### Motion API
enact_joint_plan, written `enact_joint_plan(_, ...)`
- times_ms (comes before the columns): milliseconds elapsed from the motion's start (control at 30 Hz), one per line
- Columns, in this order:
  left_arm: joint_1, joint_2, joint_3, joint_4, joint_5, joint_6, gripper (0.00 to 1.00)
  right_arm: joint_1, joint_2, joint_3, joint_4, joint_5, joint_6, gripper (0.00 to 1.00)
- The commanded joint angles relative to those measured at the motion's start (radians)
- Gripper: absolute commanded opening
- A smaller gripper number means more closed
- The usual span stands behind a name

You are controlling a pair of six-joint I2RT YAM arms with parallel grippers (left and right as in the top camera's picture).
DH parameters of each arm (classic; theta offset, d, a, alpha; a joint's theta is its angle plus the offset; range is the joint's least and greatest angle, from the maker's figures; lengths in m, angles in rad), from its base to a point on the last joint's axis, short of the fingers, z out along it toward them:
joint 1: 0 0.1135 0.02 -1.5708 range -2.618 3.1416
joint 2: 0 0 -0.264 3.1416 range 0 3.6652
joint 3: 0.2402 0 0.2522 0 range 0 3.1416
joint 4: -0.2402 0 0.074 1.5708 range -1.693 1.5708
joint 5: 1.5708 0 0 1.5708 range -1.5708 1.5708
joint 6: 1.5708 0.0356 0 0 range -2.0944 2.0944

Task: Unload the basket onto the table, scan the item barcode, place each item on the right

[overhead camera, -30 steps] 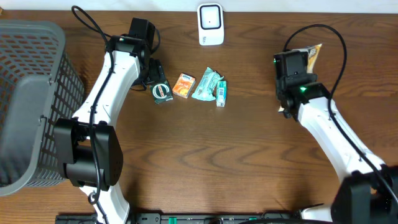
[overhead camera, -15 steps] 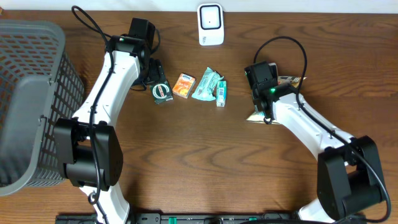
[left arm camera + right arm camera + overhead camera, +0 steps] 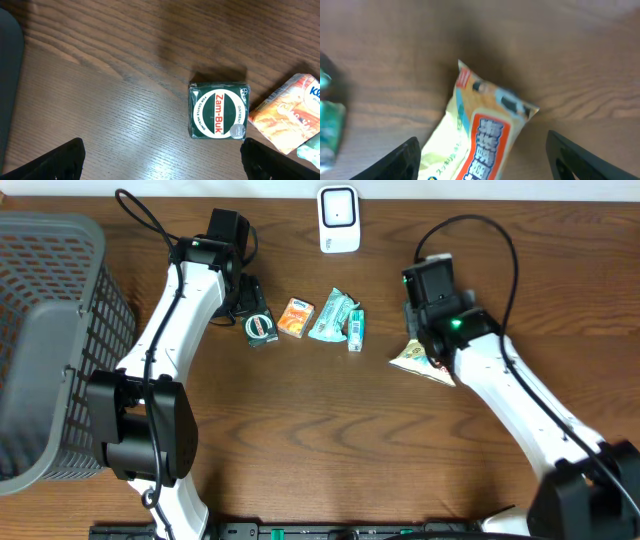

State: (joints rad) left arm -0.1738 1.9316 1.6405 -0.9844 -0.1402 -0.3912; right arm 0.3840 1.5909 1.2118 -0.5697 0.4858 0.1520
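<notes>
A yellow snack packet (image 3: pixel 416 360) with an orange label lies on the table right of centre, partly under my right arm. In the right wrist view the yellow packet (image 3: pixel 485 125) sits between the spread fingers of my right gripper (image 3: pixel 485 157), with gaps on both sides. My right gripper (image 3: pixel 426 343) is open just above it. The white scanner (image 3: pixel 338 218) stands at the back edge. My left gripper (image 3: pixel 162 160) is open with nothing between its fingers, close to a green Zam-Buk box (image 3: pixel 218 111). In the overhead view that left gripper (image 3: pixel 247 300) hovers beside the box (image 3: pixel 260 328).
An orange packet (image 3: pixel 295 317), a teal packet (image 3: pixel 330 315) and a green tube (image 3: pixel 356 328) lie in a row at the centre. A grey mesh basket (image 3: pixel 50 340) fills the left side. Green items (image 3: pixel 330 125) show at the left edge of the right wrist view.
My right arm swung from the back right toward the centre with the yellow packet, then opened its gripper; the packet now lies on the table. The left arm has not moved.
</notes>
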Motion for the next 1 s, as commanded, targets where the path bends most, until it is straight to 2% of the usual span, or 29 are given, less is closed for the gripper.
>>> enact_joint_plan(0,0.000,-0.007,0.005,-0.002,-0.006,0.009,0.98,0.003,-0.082,0.039,0.005,0.009,0.007,0.77)
enact_joint_plan(200,0.000,-0.007,0.005,-0.002,-0.006,0.009,0.98,0.003,-0.106,0.039,0.006,0.002,0.008,0.82)
enact_joint_plan(600,0.000,-0.007,0.005,-0.002,-0.006,0.009,0.98,-0.013,-0.120,0.040,0.031,-0.094,0.012,0.99)
enact_joint_plan(767,0.000,-0.007,0.005,-0.002,-0.006,0.009,0.98,-0.106,-0.127,0.046,0.031,-0.286,0.012,0.99)
enact_joint_plan(867,0.000,-0.007,0.005,-0.002,-0.006,0.009,0.98,-0.271,-0.127,0.048,0.032,-0.592,0.013,0.99)
enact_joint_plan(967,0.000,-0.007,0.005,-0.002,-0.006,0.009,0.98,-0.388,-0.127,0.048,0.033,-0.743,0.012,0.99)
